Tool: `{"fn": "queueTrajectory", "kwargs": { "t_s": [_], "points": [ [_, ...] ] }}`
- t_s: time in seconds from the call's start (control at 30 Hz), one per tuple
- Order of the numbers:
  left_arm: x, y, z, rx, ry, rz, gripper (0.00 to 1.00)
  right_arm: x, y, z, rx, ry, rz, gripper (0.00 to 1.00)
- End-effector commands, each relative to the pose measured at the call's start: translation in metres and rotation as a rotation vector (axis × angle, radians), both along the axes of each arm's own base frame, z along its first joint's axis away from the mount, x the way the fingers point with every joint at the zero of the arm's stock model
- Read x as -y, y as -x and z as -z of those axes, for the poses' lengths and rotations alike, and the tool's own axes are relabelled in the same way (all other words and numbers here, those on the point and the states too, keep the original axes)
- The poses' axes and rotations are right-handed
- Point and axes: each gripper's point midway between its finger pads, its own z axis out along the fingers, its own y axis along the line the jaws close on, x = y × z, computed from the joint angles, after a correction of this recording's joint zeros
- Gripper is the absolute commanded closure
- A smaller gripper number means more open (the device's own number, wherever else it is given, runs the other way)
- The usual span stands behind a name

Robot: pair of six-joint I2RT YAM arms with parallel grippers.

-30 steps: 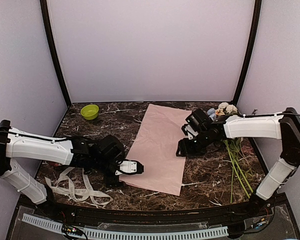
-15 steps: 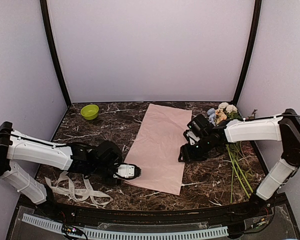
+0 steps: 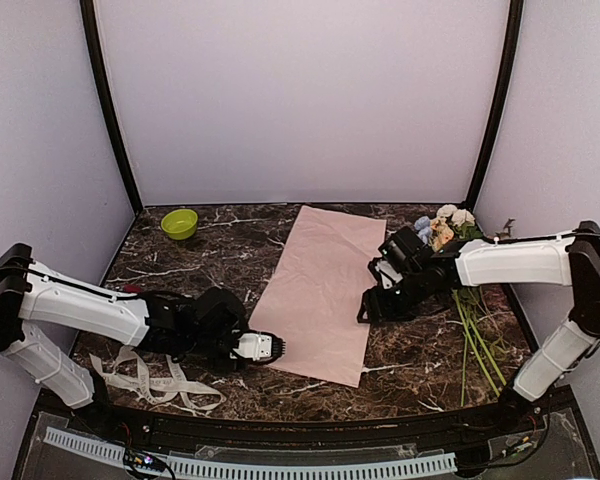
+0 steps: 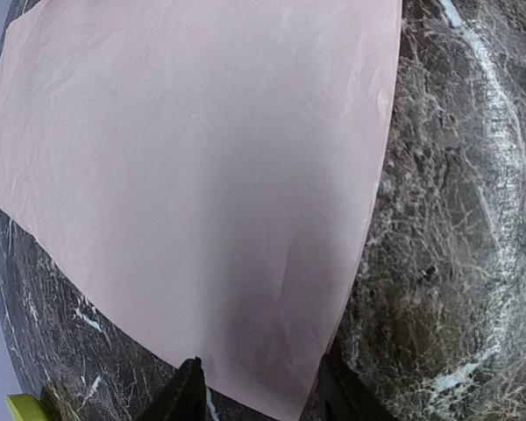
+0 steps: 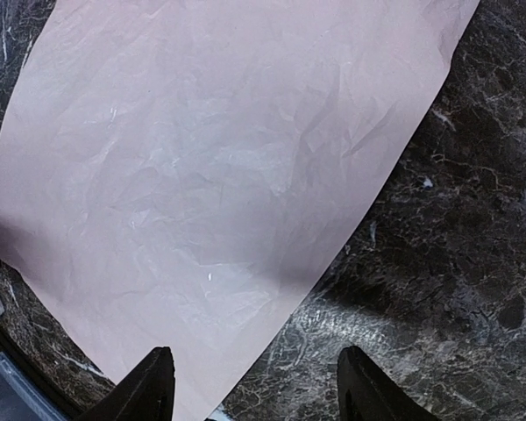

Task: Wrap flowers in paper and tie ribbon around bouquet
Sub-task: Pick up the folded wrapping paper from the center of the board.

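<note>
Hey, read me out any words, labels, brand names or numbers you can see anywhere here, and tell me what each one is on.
No text can be read in any of the views.
The ribbon: if there is print on it, it is too small and faint to read.
The paper: plain, no marking visible.
The green bowl: plain, no label visible.

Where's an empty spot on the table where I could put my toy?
Bare marble: between the green bowl and the paper, and front right between paper and flowers. Crowded: front left, with the ribbon and left gripper.
</note>
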Motion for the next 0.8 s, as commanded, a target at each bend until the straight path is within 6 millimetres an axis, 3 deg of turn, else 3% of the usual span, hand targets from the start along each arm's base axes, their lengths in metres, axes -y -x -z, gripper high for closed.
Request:
{"fn": "queueTrajectory", "kwargs": {
  "t_s": [0.0,0.3,0.57,0.67,0.77],
  "points": [
    [-0.001,0.000,0.010,0.027,-0.046,0.015,0.56,0.000,0.001,-0.008,0.025,-0.019,-0.013,0.36],
    [-0.012,-0.002,0.017,0.070,-0.104,0.014,0.56,0.004,0.007,-0.014,0.034,-0.029,-0.014,0.36],
    [-0.004,-0.013,0.012,0.103,-0.084,-0.018,0.83,0.004,0.008,-0.018,0.037,-0.038,-0.022,0.36],
    [-0.001,-0.017,0.010,0.110,-0.062,-0.047,0.99,0.005,0.008,-0.019,0.041,-0.030,-0.025,0.36],
    [0.004,-0.027,-0.004,0.147,0.009,-0.123,1.00,0.004,0.007,-0.025,0.048,-0.041,-0.024,0.36]
  ]
}}
